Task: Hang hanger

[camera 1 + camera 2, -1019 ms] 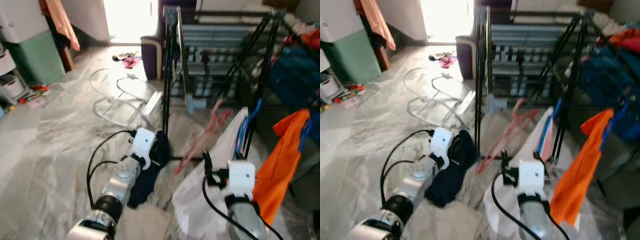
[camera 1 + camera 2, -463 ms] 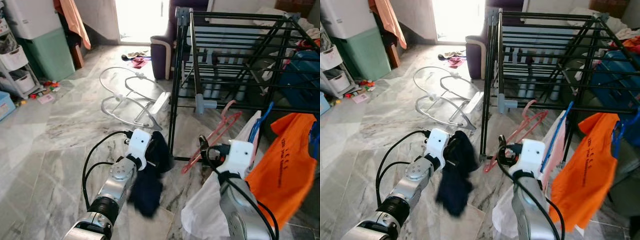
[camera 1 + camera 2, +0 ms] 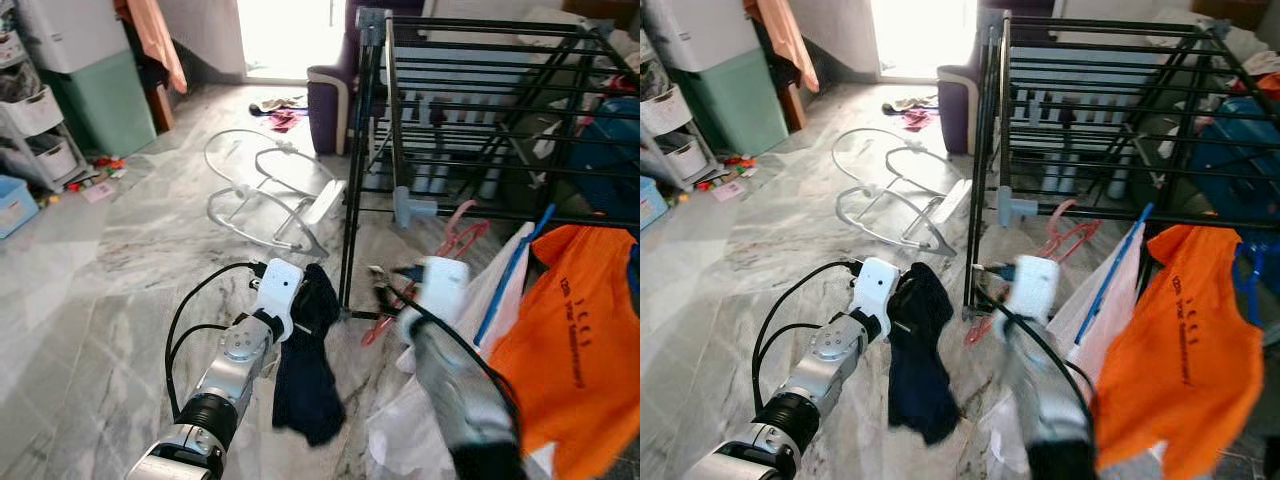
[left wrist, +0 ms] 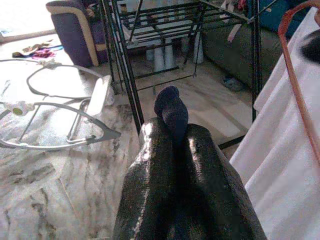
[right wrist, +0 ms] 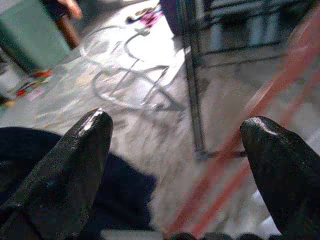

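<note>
A red hanger (image 3: 456, 224) dangles from the top front rail of the black drying rack (image 3: 470, 110), its lower end well above the floor beside the rack leg. My right gripper (image 5: 180, 122) is open, and the blurred red hanger (image 5: 252, 142) passes between its wide-spread fingers. In the left eye view that gripper (image 3: 383, 290) is motion-blurred next to the rack leg. My left gripper (image 4: 170, 132) is shut on a dark navy garment (image 3: 305, 375), which hangs from it clear of the floor.
A white cloth (image 3: 440, 420) and an orange shirt (image 3: 570, 340) hang on the rack at my right, with a blue hanger (image 3: 508, 282) between them. A white baby bouncer frame (image 3: 262, 190) lies on the marble floor ahead. A purple armchair (image 3: 330, 100) stands behind it.
My right arm has swung left toward the rack leg and is blurred. The navy garment now hangs lower from my left gripper. The camera has shifted slightly.
</note>
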Tool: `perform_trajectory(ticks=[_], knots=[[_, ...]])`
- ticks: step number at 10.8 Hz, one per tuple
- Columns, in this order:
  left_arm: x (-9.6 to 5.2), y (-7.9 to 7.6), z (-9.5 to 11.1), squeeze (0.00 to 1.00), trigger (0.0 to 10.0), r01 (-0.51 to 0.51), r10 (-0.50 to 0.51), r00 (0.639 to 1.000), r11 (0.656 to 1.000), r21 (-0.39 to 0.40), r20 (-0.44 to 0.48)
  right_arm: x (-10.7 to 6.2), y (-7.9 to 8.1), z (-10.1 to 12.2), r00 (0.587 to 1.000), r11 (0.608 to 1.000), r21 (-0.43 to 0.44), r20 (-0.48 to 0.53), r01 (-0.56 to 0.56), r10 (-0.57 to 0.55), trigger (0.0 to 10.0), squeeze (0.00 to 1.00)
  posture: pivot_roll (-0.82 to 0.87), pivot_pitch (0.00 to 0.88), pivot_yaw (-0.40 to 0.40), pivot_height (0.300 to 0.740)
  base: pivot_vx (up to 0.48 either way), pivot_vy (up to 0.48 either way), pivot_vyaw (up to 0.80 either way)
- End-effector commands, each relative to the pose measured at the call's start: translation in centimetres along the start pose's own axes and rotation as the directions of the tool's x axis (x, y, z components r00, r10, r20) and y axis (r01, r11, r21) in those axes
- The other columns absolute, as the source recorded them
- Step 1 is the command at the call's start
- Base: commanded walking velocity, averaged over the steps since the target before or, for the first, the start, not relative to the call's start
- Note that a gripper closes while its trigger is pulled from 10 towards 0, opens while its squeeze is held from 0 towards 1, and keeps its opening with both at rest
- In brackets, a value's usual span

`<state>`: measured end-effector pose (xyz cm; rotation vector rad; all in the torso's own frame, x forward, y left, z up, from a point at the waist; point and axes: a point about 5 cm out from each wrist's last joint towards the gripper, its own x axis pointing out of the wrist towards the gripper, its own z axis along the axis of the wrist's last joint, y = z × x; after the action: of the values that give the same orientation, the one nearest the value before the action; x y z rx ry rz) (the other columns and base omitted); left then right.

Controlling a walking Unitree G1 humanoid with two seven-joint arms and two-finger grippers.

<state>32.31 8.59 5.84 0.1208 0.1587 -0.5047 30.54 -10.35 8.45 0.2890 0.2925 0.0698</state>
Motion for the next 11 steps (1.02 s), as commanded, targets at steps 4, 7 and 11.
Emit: perform_trajectory(ticks=[4, 7, 11], knots=[[0.0, 0.3, 0.3, 0.00, 10.0, -0.003, 0.003, 1.000, 1.000, 0.014, 0.006, 0.6, -1.4, -1.7, 0.994, 0.997, 0.055, -0.096, 0.052, -0.047, 10.0, 0.00, -0.02, 0.000, -0.019, 0.740, 0.000, 0.000, 0.00], [0.1, 0.1, 0.3, 0.00, 10.0, 0.005, -0.005, 1.000, 1.000, 0.015, 0.000, -0.9, -4.1, -3.1, 0.981, 0.984, 0.069, -0.112, 0.165, -0.156, 10.0, 0.00, -0.04, 0.000, -0.006, 0.740, 0.000, 0.000, 0.00], [0.4, -0.3, 0.5, 0.00, 10.0, 0.030, -0.030, 1.000, 0.999, 0.025, -0.003, -2.9, -6.6, -3.2, 0.956, 0.959, -0.008, -0.081, 0.283, -0.283, 10.0, 0.00, -0.07, 0.000, 0.020, 0.740, 0.000, 0.000, 0.00]])
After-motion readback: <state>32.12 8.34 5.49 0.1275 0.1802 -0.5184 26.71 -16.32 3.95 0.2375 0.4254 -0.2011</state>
